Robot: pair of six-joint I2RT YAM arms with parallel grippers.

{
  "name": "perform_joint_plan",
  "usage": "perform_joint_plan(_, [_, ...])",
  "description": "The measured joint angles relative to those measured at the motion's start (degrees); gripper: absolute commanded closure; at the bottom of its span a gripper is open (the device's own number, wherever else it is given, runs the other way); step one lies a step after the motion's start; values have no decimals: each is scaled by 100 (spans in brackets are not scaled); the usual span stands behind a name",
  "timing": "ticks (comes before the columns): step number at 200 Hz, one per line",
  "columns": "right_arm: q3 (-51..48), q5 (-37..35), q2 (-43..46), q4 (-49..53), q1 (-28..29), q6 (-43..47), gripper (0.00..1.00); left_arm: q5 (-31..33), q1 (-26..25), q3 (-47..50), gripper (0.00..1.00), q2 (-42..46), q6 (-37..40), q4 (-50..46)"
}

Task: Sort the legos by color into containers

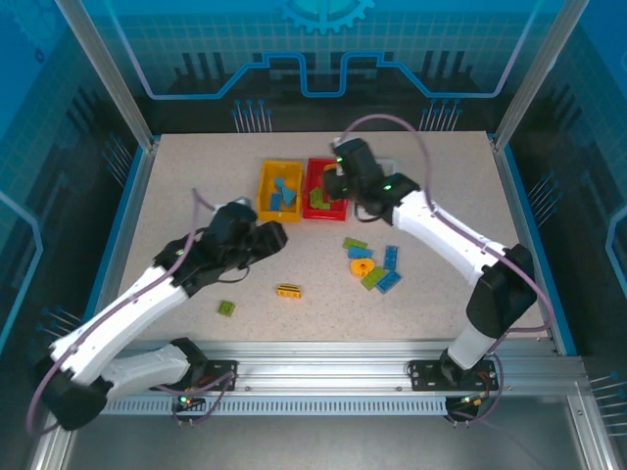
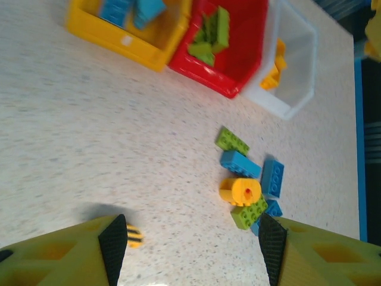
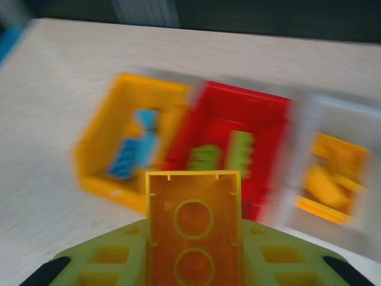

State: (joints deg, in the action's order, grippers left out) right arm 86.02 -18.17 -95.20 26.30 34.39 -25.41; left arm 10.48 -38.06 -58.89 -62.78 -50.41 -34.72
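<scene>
My right gripper (image 3: 193,259) is shut on a yellow lego (image 3: 193,223), underside toward the camera, and hovers at the red container (image 1: 323,213) near the table's back. The blurred right wrist view shows the yellow container (image 3: 95,161) with blue bricks, the red container (image 3: 244,98) with green ones and the white container (image 3: 303,137) with yellow ones. My left gripper (image 2: 191,238) stands open above bare table. A yellow-black striped lego (image 2: 134,235) lies by its left finger. A round yellow lego (image 2: 241,192), green legos (image 2: 232,141) and blue legos (image 2: 240,163) cluster near its right finger.
A small green brick (image 1: 226,307) lies alone at the front left. The striped brick (image 1: 288,291) sits mid-table, and the loose cluster (image 1: 372,266) lies right of centre. The yellow container (image 1: 265,196) stands left of the red one. Metal frame rails border the table.
</scene>
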Motion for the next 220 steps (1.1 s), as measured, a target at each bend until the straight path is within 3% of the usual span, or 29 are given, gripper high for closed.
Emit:
perform_joint_plan(38, [153, -7, -667, 743, -968, -623, 71, -293, -444, -420, 35, -1189, 275, 885])
perform_joint_plan(104, [1950, 387, -2649, 1412, -1683, -807, 67, -391, -789, -951, 35, -2304, 562, 1478])
perform_joint_plan(131, [2505, 542, -3141, 1602, -1814, -796, 63, -391, -835, -1032, 35, -2470, 634, 1499])
perform_joint_plan(181, [2905, 730, -3491, 1836, -1832, -645, 38, -332, -901, -1038, 33, -2492, 754, 1458])
perform_joint_plan(220, [2741, 774, -3176, 1816, -1816, -564, 41, -236, -990, -1038, 32, -2492, 883, 1325])
